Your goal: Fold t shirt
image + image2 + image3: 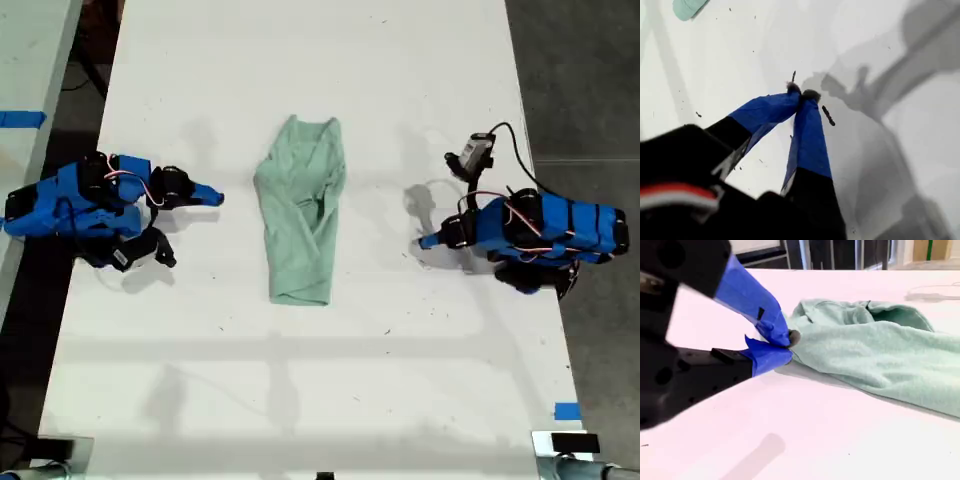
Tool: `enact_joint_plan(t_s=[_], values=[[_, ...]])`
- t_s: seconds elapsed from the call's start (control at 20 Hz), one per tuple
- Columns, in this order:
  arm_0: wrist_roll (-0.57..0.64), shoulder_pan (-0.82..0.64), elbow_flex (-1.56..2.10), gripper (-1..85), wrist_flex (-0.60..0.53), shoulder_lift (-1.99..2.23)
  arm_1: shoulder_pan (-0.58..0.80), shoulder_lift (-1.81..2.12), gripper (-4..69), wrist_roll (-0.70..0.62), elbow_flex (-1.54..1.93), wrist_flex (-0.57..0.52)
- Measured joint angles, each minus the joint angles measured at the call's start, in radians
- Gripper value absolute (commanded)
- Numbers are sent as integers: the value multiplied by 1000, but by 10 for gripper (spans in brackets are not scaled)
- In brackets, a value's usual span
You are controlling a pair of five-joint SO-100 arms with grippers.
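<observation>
Both jaws (closed, empty) flank the t shirt (pixel 300 212), not touching it.

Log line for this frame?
t shirt: narrow, wrinkled, ungripped | my first hand: shut, empty | my second hand: shut, near shirt

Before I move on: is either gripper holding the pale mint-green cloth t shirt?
No; the pale mint-green cloth t shirt lies apart from both arms in the exterior view.

Bright overhead light; soft multiple shadows
</observation>
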Motion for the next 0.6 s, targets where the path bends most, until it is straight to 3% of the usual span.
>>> enact_joint_plan(t_s=[0.1, 0.35, 0.6], values=[[0, 14, 0, -3, 0, 0, 0, 0, 12, 0, 0, 0], [83, -170, -15, -3, 9, 0, 0, 0, 12, 0, 0, 0], [123, -144, 2, -3, -43, 0, 8, 0, 12, 0, 0, 0]])
